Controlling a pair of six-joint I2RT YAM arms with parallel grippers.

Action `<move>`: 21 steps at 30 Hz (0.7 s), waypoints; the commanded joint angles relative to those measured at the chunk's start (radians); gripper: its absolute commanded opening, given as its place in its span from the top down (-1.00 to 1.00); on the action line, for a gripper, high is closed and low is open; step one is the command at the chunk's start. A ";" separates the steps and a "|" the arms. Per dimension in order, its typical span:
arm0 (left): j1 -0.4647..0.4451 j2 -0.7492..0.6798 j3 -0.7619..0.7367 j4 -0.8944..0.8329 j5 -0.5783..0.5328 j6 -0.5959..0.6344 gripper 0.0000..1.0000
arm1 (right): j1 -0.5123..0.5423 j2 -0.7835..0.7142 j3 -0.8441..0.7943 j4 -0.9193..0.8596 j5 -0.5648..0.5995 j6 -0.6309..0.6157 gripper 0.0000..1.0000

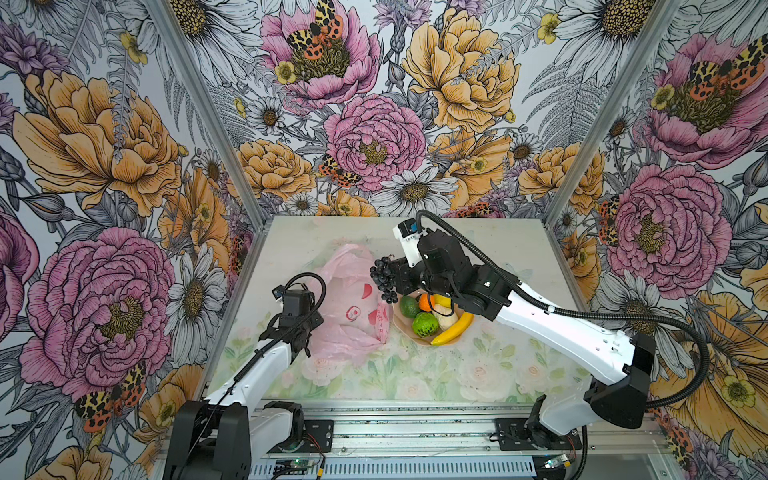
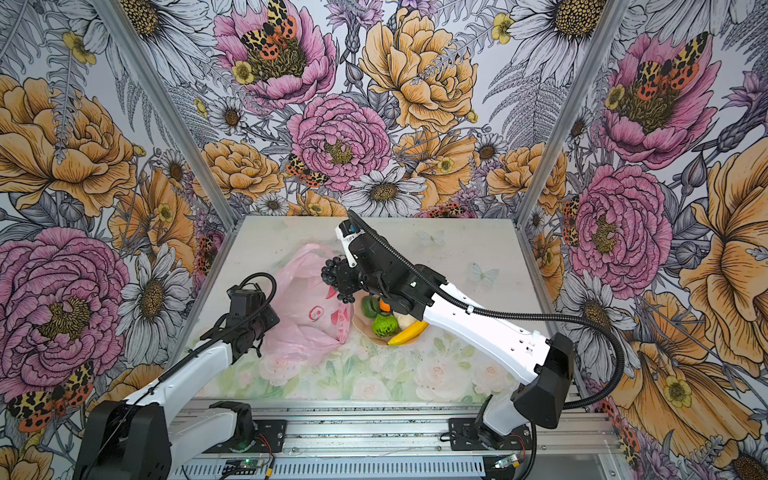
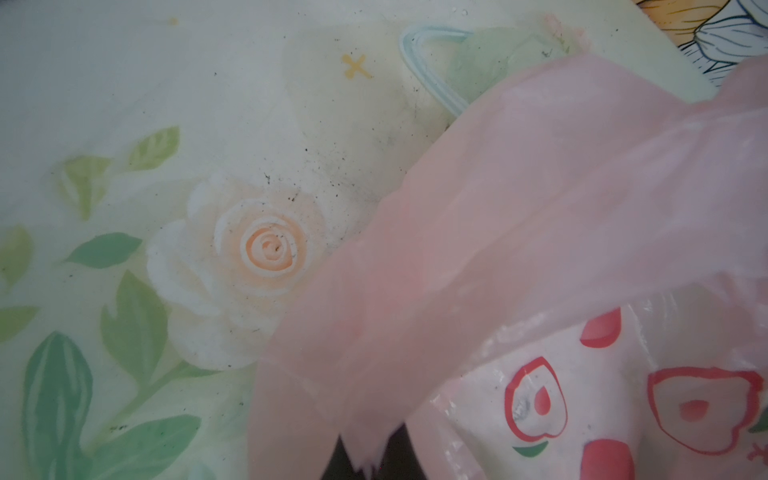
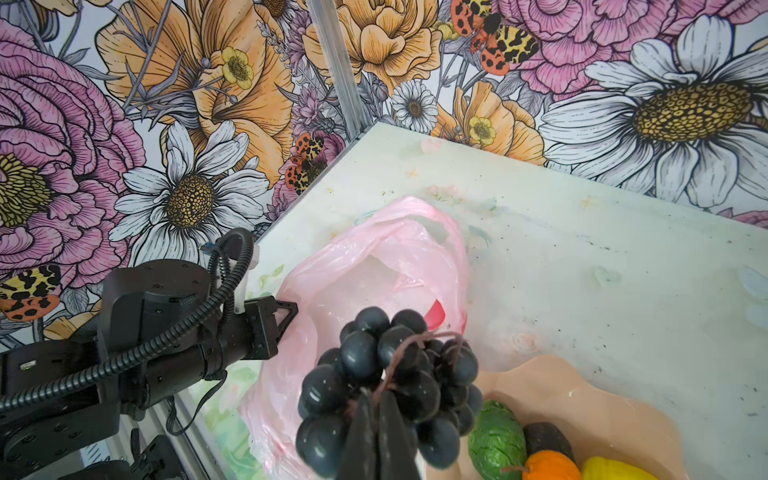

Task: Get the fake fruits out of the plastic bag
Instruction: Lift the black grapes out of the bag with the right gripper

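Pink plastic bag (image 1: 349, 299): thin, translucent and crinkled, with red prints. It lies on the surface just left of centre in both top views (image 2: 301, 324), and one loop handle points toward the back wall.
Left jaws: clenched on the bag's left edge. In the left wrist view the pink film (image 3: 519, 228) runs between the two dark tips.
Left arm (image 1: 257, 374): reaches up from the lower left of the frame, its wrist bent down over the bag's edge.
Right jaws: clenched on the dark grape bunch (image 1: 384, 276). In the right wrist view the tips sit among the berries (image 4: 374, 374), beside the brown stem.
Grape bunch, place: it hangs from the right jaws at the centre of both top views (image 2: 334, 274), over the bag's right edge and just up-left of the bowl.
Right arm (image 1: 540, 328): stretches from the lower right across the bowl, hiding part of it.
Peach bowl (image 1: 417, 341): scalloped. It stands on the surface just right of the bag; whether the two touch cannot be told.
Fruits in the bowl: green avocado (image 1: 409, 306) at the upper left, small orange (image 1: 426, 301) and yellow lemon (image 1: 442, 300) behind it, cream-white lump (image 1: 444, 318) in the middle, bumpy lime-green ball (image 1: 424, 324) in front, and yellow banana (image 1: 453, 328) along the lower right rim.
Surface (image 1: 498, 257): pale, printed with faint roses and green leaves, and flecked with dark specks.
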 commanded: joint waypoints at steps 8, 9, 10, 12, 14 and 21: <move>0.012 -0.003 -0.011 0.028 0.008 0.019 1.00 | -0.052 0.008 -0.094 -0.007 0.005 0.053 1.00; 0.012 -0.001 -0.011 0.028 0.008 0.019 1.00 | -0.060 0.014 -0.097 -0.007 0.004 0.057 1.00; 0.012 -0.002 -0.011 0.029 0.008 0.019 1.00 | -0.066 0.019 -0.100 -0.007 0.005 0.060 1.00; 0.012 0.002 -0.011 0.029 0.008 0.020 1.00 | -0.082 0.029 -0.101 -0.006 0.003 0.066 1.00; 0.012 0.003 -0.010 0.029 0.008 0.020 1.00 | -0.095 0.039 -0.098 -0.006 0.003 0.069 1.00; 0.012 0.003 -0.010 0.028 0.008 0.020 1.00 | -0.144 0.090 -0.075 -0.006 -0.009 0.079 1.00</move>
